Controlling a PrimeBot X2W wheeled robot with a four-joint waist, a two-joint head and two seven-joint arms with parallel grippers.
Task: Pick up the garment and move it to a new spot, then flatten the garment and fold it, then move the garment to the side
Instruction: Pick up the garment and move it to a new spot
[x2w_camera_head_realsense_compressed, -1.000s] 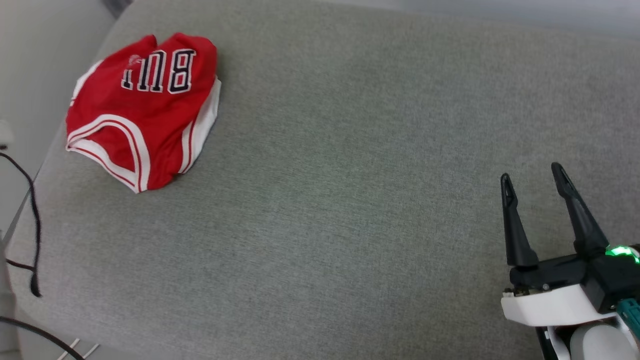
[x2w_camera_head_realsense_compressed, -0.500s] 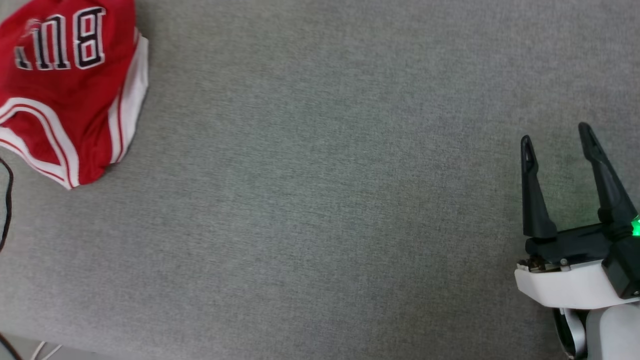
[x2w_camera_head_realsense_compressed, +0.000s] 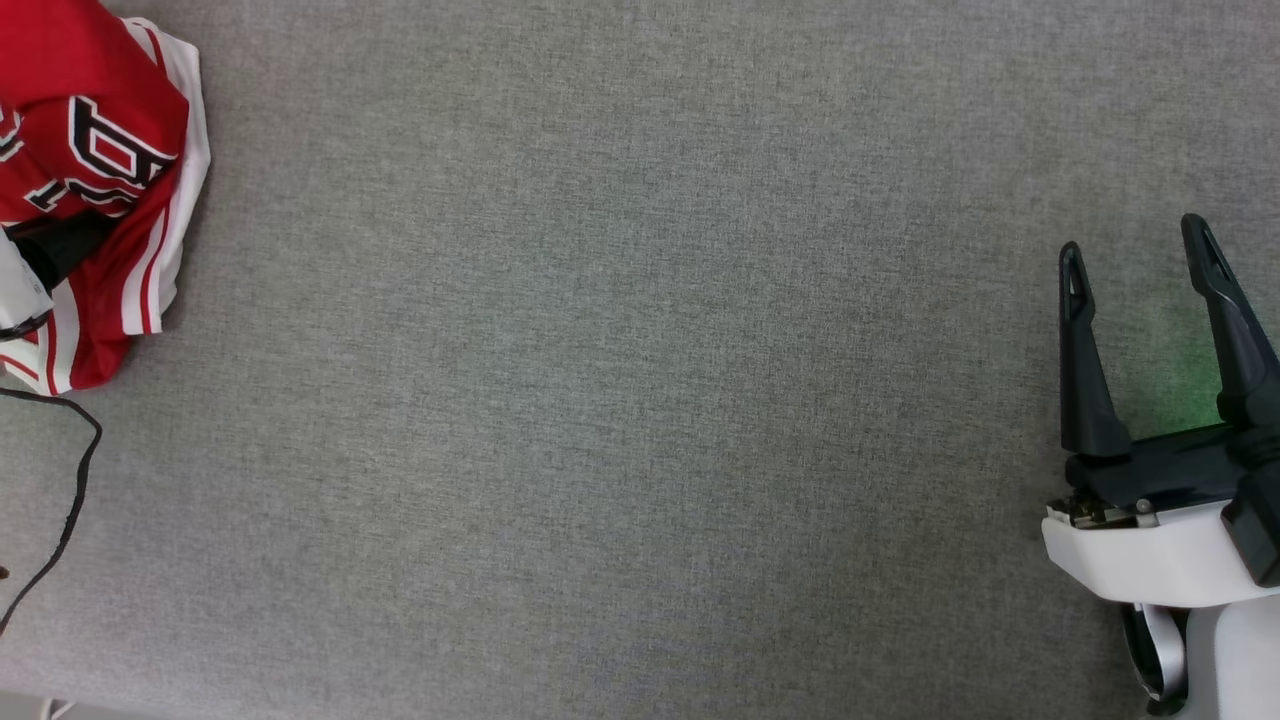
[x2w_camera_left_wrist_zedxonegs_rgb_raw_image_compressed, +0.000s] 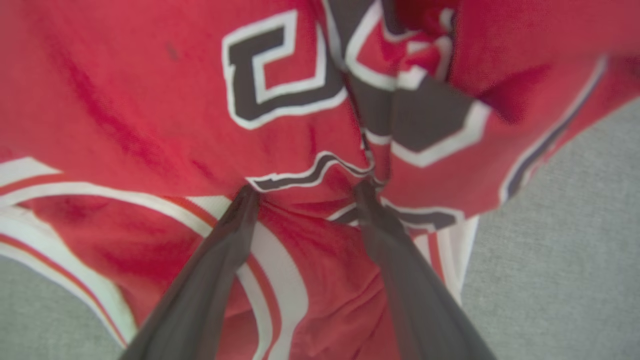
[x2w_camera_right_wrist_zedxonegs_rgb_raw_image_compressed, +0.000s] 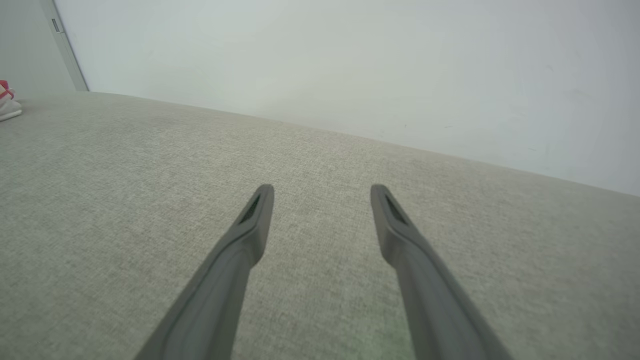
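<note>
The garment (x2w_camera_head_realsense_compressed: 100, 130), a red jersey with white striped trim and black white-edged print, lies bunched at the far left of the grey fabric surface (x2w_camera_head_realsense_compressed: 620, 380). My left gripper (x2w_camera_head_realsense_compressed: 68, 245) shows as a dark shape pressed into its lower side. In the left wrist view the garment (x2w_camera_left_wrist_zedxonegs_rgb_raw_image_compressed: 150, 100) is close up, and my left gripper (x2w_camera_left_wrist_zedxonegs_rgb_raw_image_compressed: 305, 192) has its fingers spread, tips pressed into the cloth from above. Far off at the right, my right gripper (x2w_camera_head_realsense_compressed: 1132, 240) hovers open over bare fabric (x2w_camera_right_wrist_zedxonegs_rgb_raw_image_compressed: 322, 192). A scrap of the garment (x2w_camera_right_wrist_zedxonegs_rgb_raw_image_compressed: 6, 100) peeks in at that view's left edge.
A black cable (x2w_camera_head_realsense_compressed: 72, 480) hangs along the surface's left edge. A pale wall (x2w_camera_right_wrist_zedxonegs_rgb_raw_image_compressed: 350, 60) rises behind the surface's far side. Wide bare fabric lies between the garment and the right gripper.
The head camera has swung, shifting the garment to the picture's left edge. The left gripper has come into the garment, which is now more bunched, its print crumpled. The right gripper stays open.
</note>
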